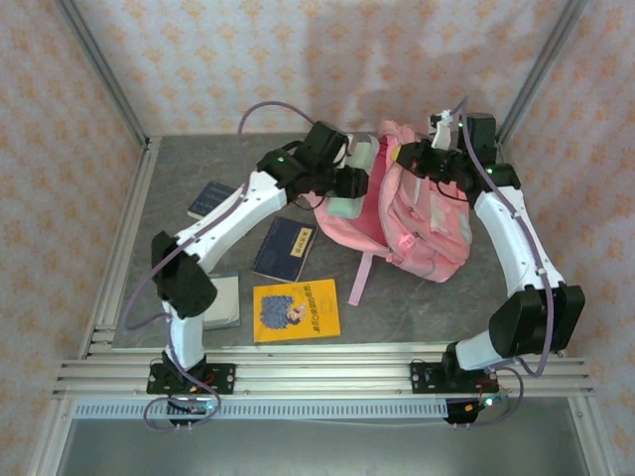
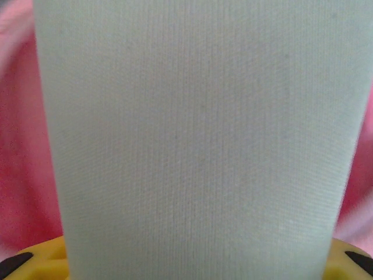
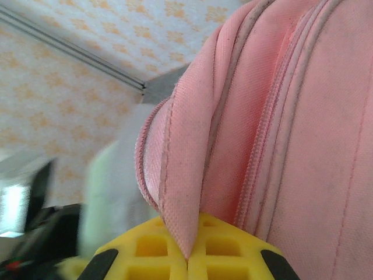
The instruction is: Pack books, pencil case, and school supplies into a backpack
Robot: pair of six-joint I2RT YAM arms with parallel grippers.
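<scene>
The pink backpack [image 1: 422, 223] lies in the middle of the table with its top towards the back wall. My right gripper [image 1: 429, 159] is shut on the pink rim of its opening [image 3: 180, 192], and the fabric is pinched between the yellow fingertips [image 3: 145, 251]. My left gripper [image 1: 347, 183] is shut on the mint pencil case [image 1: 345, 208], which is in the air over the backpack's opening. The case [image 2: 198, 140] sits between the yellow fingers [image 2: 35, 262], pink fabric behind it. Two navy books [image 1: 286, 248] [image 1: 211, 198], a yellow book [image 1: 296, 310] and a grey-blue book [image 1: 226, 302] lie at the left. The school supplies are hidden.
A pink strap [image 1: 359, 278] trails from the backpack towards the yellow book. The grey-blue book lies partly under my left arm's elbow [image 1: 184, 273]. Patterned walls and metal rails [image 1: 124, 248] close in the table at the left, right and back.
</scene>
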